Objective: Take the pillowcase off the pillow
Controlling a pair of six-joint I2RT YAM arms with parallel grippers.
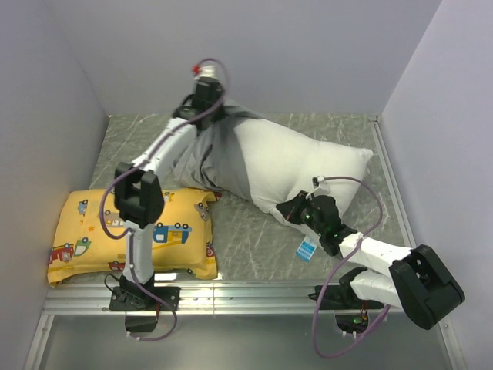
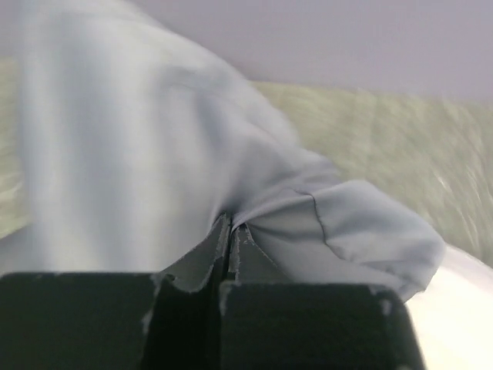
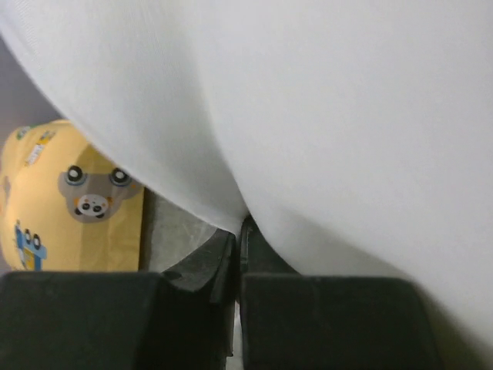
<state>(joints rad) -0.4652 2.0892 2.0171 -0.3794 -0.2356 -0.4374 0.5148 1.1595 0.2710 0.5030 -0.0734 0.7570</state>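
- The left gripper (image 2: 231, 229) is pinched tight on a fold of the pillowcase (image 2: 139, 139). Its jaws are together, and grey cloth bunches up and away from the tips.
- From the top view, that grip sits toward the far side of the table (image 1: 254, 239), at the pillowcase's far-left end. The case drapes from there toward the near side and only covers the left end of the pillow (image 1: 304, 166).
- The right gripper (image 3: 240, 230) has its jaws together too, clamped on a pinch of the pillow's white cloth at its near edge.
- Pillowcase: plain grey, matte and soft, with lots of creases and a seam line close to the left gripper's tips.
- Pillow: plump, white and smooth. It lies diagonally across the table with one corner pointing far right, and most of it is bare.
- A small blue-and-white tag (image 1: 307, 248) lies on the table just beside the right gripper.
- The yellow pillow (image 1: 131, 231) with cartoon vehicles lies flat at the near left, under the left arm and just off the pillowcase's near edge.
- The table top is greyish-green and looks marbled.
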